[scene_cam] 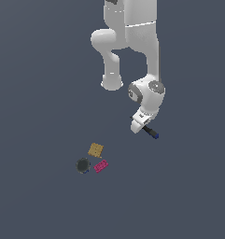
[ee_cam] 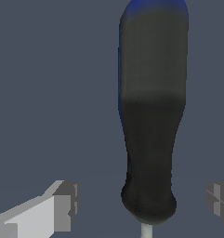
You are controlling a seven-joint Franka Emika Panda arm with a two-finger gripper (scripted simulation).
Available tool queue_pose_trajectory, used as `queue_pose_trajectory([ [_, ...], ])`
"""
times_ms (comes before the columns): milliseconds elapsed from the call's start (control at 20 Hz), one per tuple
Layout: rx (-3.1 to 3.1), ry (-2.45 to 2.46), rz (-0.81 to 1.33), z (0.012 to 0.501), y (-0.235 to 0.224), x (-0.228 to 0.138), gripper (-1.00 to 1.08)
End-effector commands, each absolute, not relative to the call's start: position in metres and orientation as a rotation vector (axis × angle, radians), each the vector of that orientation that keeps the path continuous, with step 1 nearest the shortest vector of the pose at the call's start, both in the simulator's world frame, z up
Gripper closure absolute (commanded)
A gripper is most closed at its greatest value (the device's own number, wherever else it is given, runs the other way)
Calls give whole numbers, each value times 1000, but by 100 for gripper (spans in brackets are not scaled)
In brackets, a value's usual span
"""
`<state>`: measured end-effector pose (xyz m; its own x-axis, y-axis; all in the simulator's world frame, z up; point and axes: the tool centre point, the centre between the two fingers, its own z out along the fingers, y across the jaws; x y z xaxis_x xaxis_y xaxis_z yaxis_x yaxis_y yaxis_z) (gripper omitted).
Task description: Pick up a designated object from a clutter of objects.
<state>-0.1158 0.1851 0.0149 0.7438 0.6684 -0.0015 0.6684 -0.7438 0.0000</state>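
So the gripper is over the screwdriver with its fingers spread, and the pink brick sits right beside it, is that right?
Not quite. The exterior view shows the pink brick lying apart from the screwdriver, beside the tan square and dark disc. The gripper does straddle the screwdriver, fingers spread.

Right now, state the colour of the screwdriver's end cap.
Blue end cap, clearest in the wrist view.

Robot arm, white, rounded glossy links

Smooth white cylindrical segments (scene_cam: 143, 42) with bulbous elbow joints; dark grey round caps on the wrist joint (scene_cam: 148, 91); thin grey seams between links. Claw (ee_cam: 141, 202): pale grey blocky fingers (ee_cam: 62, 207) with darker grey, stepped square pads, seen in the wrist view.
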Motion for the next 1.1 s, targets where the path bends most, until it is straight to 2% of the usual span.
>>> queue_pose_trajectory([
  [0,2933,1124,0,12,185,-115,-92],
  [200,2934,1124,0,13,186,-115,-92],
  [250,2934,1124,0,13,186,-115,108],
  [1050,2934,1124,0,22,184,-112,108],
])
